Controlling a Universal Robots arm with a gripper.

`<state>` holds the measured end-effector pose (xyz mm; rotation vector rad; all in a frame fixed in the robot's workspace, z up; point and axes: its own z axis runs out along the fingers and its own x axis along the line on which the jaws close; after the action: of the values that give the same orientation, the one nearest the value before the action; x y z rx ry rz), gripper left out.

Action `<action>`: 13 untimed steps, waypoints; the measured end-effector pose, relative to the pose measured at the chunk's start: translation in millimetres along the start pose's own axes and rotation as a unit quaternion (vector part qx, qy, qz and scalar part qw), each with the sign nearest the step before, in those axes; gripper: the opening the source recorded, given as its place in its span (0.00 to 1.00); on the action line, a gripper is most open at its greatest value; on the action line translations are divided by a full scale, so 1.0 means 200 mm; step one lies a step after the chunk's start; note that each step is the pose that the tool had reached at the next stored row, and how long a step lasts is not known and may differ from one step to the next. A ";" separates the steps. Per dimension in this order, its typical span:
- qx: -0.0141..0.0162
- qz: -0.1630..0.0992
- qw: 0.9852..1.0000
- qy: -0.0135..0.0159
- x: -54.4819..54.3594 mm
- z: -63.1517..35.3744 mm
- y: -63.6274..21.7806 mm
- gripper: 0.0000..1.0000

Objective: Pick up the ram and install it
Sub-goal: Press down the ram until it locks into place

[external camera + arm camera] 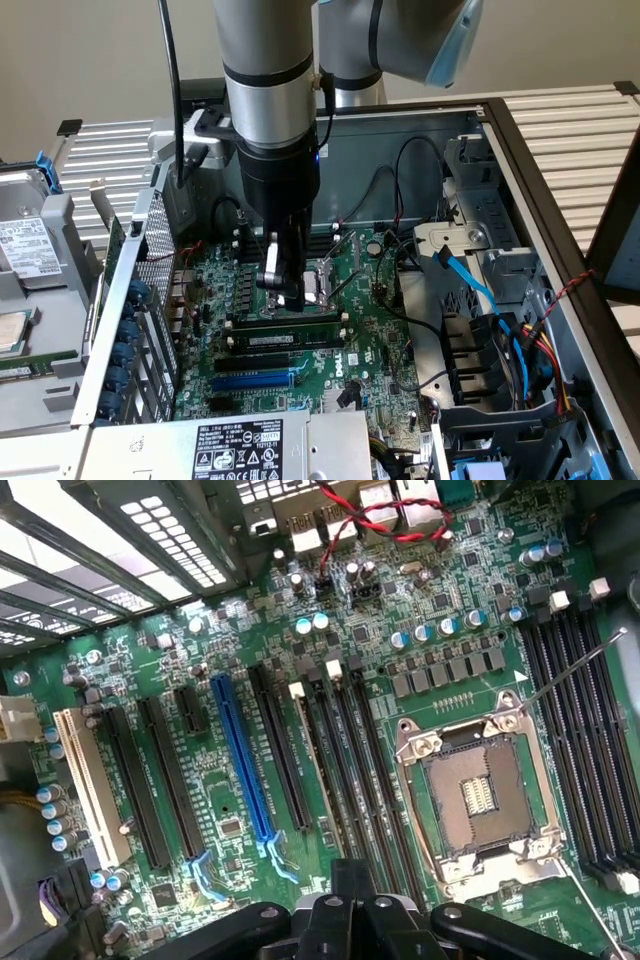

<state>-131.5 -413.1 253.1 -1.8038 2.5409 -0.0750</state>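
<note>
The ram (285,341), a thin green stick with black chips and a white label strip, stands on edge in a long slot on the green motherboard (370,330), between black slots. In the wrist view the ram (313,765) is a thin pale line seen edge-on, next to the black memory slots. My gripper (285,296) hangs just above the board, slightly behind the ram and beside the silver CPU socket (318,285). Its fingers are shut with nothing between them. The gripper (352,877) sits over the near ends of the memory slots.
The blue slot (255,380) and a black slot (265,359) lie in front of the ram. Cables and a drive cage (500,330) crowd the exterior view's right. A perforated metal wall (150,290) rises on the exterior view's left. A label-covered power supply (235,445) sits in front.
</note>
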 end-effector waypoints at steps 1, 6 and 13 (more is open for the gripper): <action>0.002 0.004 1.000 -0.001 0.00 0.000 0.000 0.10; 0.009 0.026 1.000 -0.002 0.00 -0.001 0.000 0.10; 0.015 0.060 0.998 -0.002 0.00 -0.003 0.000 0.10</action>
<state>-131.4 -413.0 253.7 -1.6365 2.6233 -0.1063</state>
